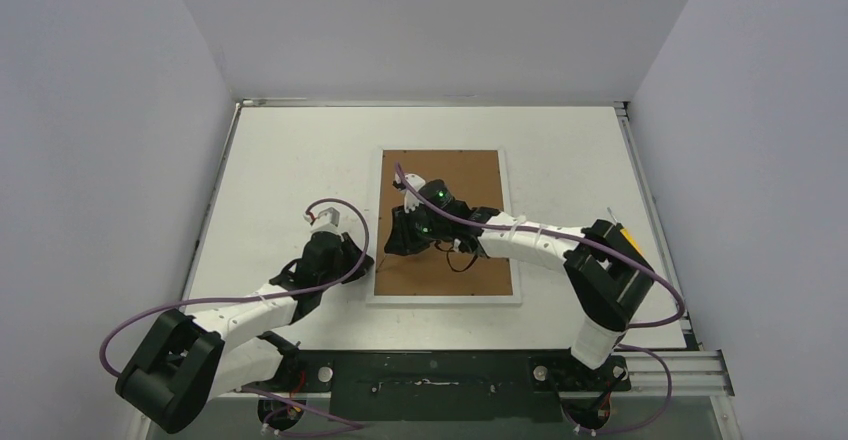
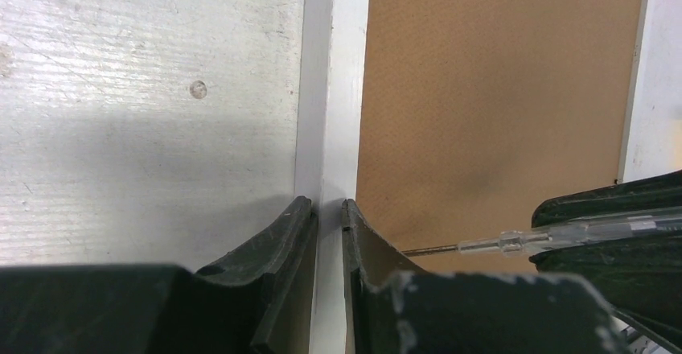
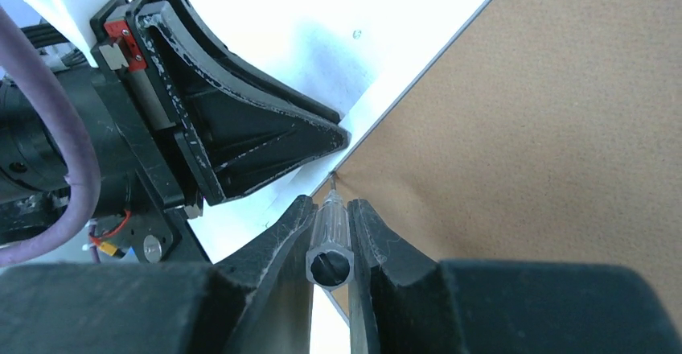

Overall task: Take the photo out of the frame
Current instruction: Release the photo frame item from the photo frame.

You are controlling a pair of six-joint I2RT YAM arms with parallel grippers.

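The frame (image 1: 470,175) lies brown back up on the tabletop (image 1: 290,170), its white border clamped by the left end effector (image 2: 325,206), while the right end effector (image 3: 331,203) clamps a clear-handled tool (image 3: 330,264).

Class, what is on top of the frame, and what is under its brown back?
The brown back faces up. Over it the right gripper holds a clear-handled tool, tip at the frame rim. Anything under the back is covered.

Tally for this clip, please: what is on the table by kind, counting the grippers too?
frame, brown back up: 1
clear-handled tool: 1
yellow-handled tool: 1
grippers: 2 (left gripper on the frame's white border, right gripper holding the tool)
Total: 5
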